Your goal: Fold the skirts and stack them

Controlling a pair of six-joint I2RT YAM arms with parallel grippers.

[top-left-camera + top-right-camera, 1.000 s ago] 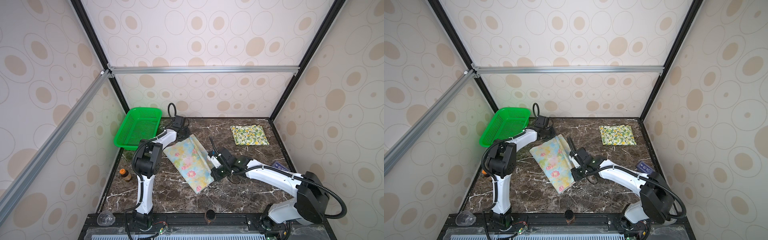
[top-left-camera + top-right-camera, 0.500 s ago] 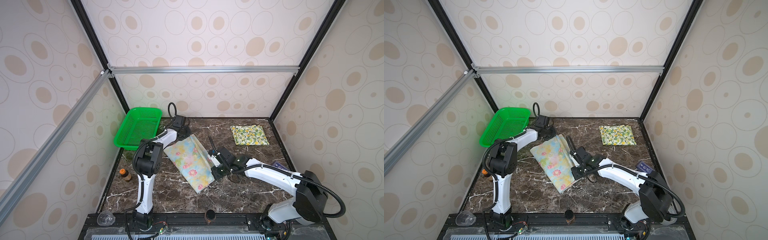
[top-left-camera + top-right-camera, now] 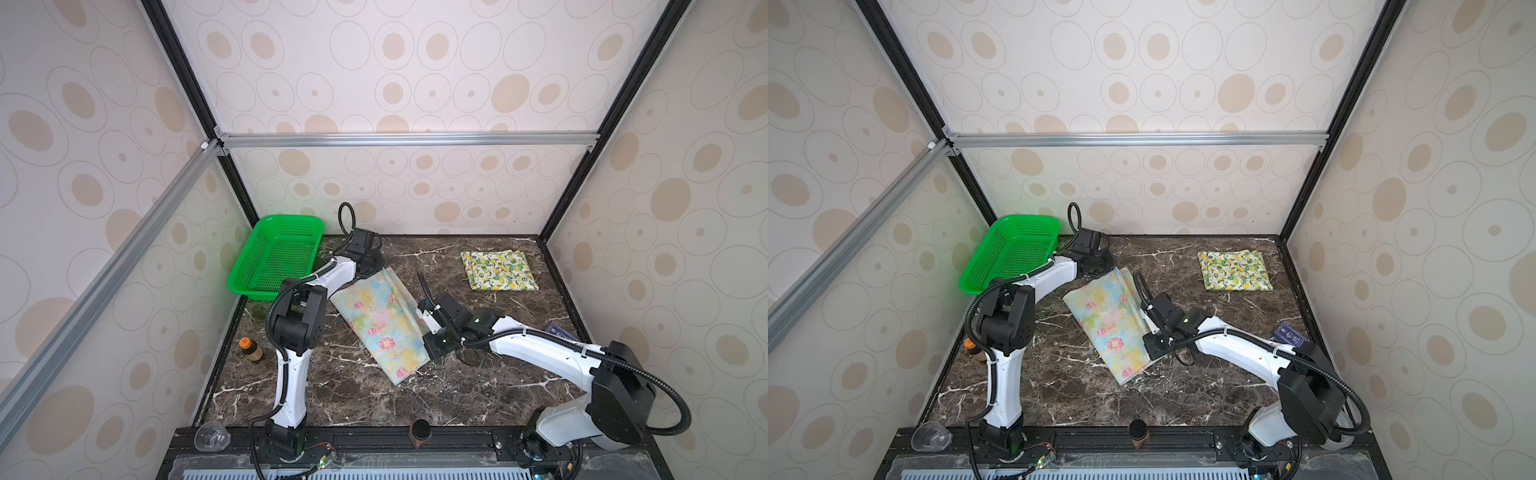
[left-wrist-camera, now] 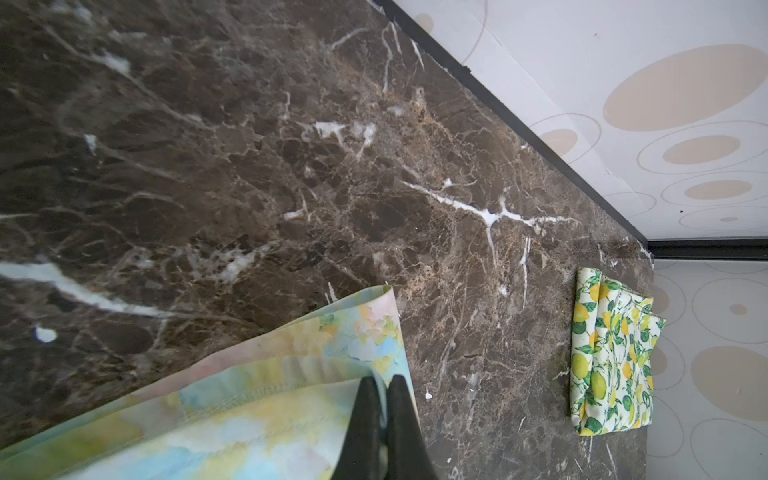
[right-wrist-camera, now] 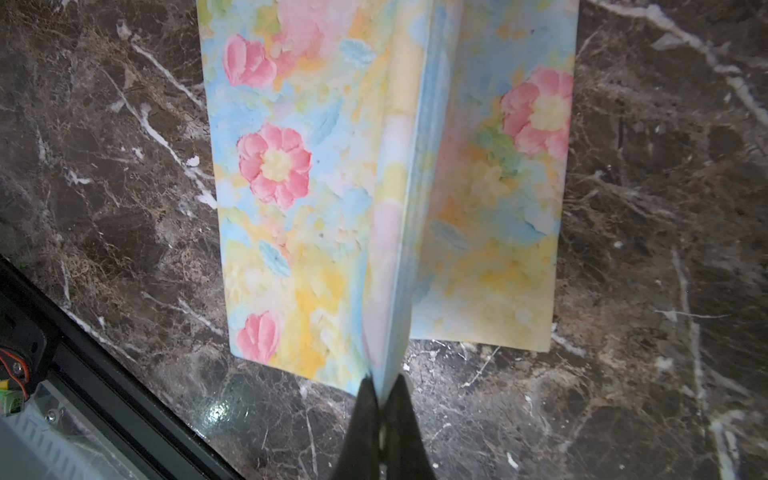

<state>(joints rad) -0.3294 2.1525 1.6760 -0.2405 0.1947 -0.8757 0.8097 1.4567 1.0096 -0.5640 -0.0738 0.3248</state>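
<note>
The dark marble table [image 3: 332,399] is carrying a pastel flowered skirt [image 3: 382,328] lying slantwise across its middle and a folded lemon-print skirt [image 3: 500,270] resting near the back right corner. A green mesh basket [image 3: 278,257] is sitting at the back left corner, an orange-capped bottle [image 3: 249,349] is standing by the left edge and a blue card [image 3: 559,331] is lying by the right.

Pastel blue-yellow skirt [image 3: 380,328] with pink flowers, cream skirt [image 3: 500,270] with yellow lemons, green mesh basket [image 3: 278,257]

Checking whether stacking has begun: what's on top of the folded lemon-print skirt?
Nothing lies on the folded cream lemon-print cloth skirt; its top is bare in both top views. Anything inside its folds or beneath is covered.
</note>
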